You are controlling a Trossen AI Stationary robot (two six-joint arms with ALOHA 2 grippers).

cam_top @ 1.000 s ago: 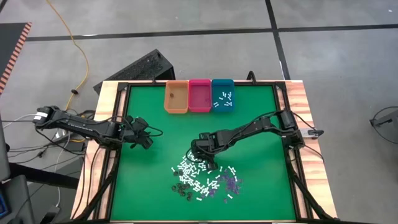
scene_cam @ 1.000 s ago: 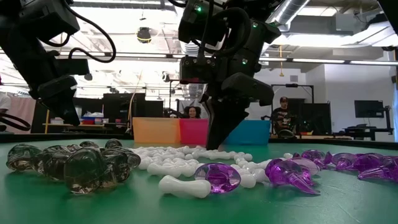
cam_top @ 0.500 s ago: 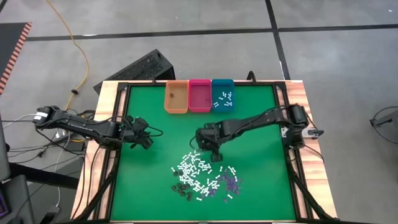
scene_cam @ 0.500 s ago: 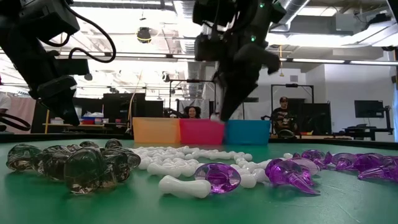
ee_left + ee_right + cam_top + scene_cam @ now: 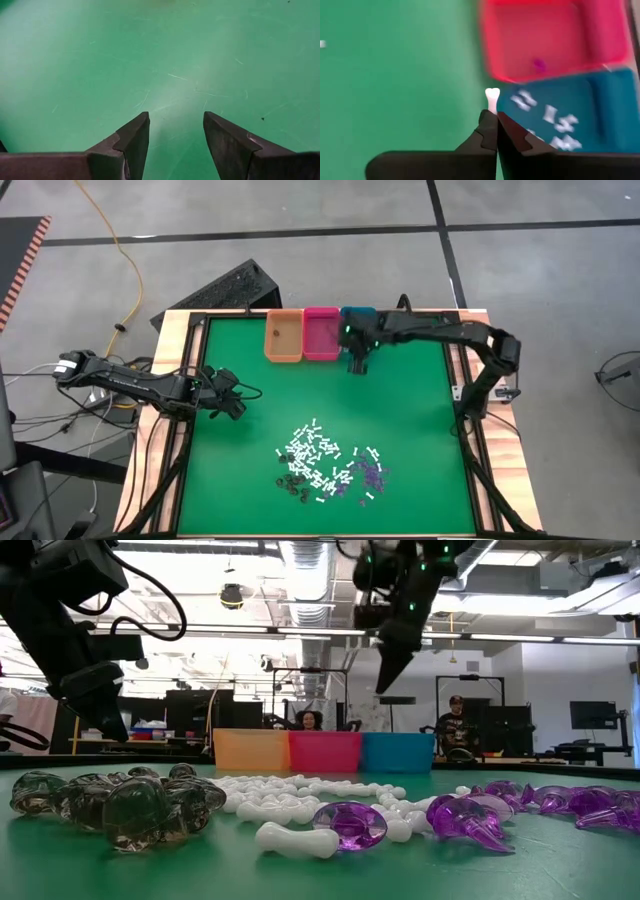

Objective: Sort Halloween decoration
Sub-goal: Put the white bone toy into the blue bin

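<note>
While the right tool hangs over the near edge of the teal rectangular plastic bin, its fingers are pressed together on a small white plastic bone, whose knobbed end sticks out past the tips. Several white bones already lie inside that bin, and a single purple piece sits in the pink rectangular plastic bin next to it. One small dark piece lies in the orange rectangular plastic bin at the end of the row. Most of the sorting appears still to come: the heap of little white, purple and dark Halloween decoration pieces lies mixed together on the green bench, well apart from the bins. Over toward the bench's left edge, the left tool waits just above bare green surface with its fingers spread and nothing between them.
</note>
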